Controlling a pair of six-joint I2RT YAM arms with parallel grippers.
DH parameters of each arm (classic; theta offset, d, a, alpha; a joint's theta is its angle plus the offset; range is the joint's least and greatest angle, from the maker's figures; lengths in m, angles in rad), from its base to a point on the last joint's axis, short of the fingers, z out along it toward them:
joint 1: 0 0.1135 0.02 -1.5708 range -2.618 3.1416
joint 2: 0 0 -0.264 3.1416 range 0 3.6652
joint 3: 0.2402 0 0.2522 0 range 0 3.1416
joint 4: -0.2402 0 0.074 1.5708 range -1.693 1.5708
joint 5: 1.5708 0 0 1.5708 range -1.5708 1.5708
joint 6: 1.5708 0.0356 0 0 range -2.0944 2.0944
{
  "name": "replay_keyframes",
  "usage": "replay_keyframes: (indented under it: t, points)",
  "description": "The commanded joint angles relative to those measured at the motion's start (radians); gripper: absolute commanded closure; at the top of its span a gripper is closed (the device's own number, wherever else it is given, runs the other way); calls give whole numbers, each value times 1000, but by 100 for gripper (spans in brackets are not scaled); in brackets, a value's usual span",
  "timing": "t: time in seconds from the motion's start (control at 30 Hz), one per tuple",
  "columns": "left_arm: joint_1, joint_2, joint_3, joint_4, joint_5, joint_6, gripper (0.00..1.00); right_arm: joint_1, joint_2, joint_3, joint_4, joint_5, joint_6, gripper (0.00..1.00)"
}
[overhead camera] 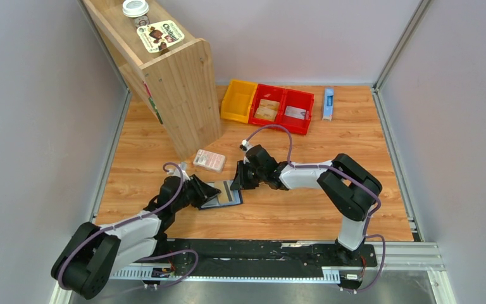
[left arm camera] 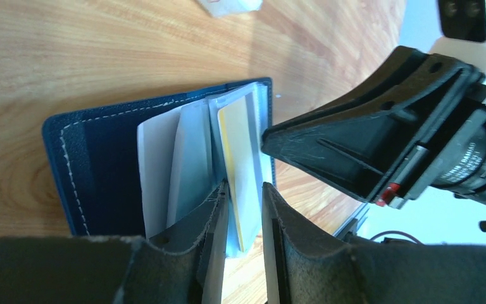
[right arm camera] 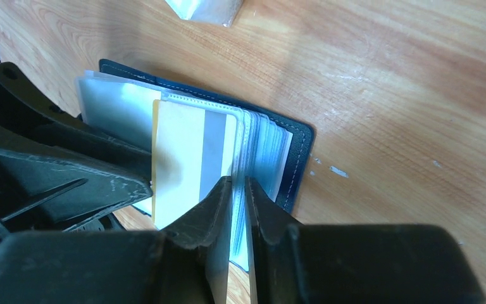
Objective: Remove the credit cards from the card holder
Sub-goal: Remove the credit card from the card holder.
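The navy card holder lies open on the wooden table, its clear sleeves fanned up. It also shows in the left wrist view and the right wrist view. A tan-yellow credit card with a grey stripe sits in a sleeve. My left gripper is at the holder's left edge; its jaws stand a little apart with that card's end between them. My right gripper is shut on a stack of clear sleeves at the holder's right edge.
A pink-and-white packet lies just behind the holder. A wooden shelf stands at the back left. A yellow bin, red bins and a slim blue-and-white box line the back edge.
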Motion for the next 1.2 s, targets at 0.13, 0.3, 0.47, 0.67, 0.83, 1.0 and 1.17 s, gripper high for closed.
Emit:
replay_keyframes:
  t: [0.13,0.3,0.47,0.67,0.83,1.0,1.17]
  points:
    - [-5,-128,10,25,1,-51,69,12,60,-16,-82,26,-26,83]
    - [-4,-115,10,42,7,-66,69,15,62,-14,-82,22,-26,84]
    - [-5,-65,7,102,18,-89,76,15,65,-16,-73,17,-24,84]
    - [-4,-46,5,147,27,-121,80,15,71,-17,-68,11,-23,83]
    - [-4,-27,13,116,5,-103,77,18,79,-14,-58,0,-21,83]
    - [-5,52,11,151,8,-91,79,22,93,-6,-58,-1,-21,84]
    - [-5,99,-3,153,-2,-89,98,21,96,-11,-64,22,-21,84]
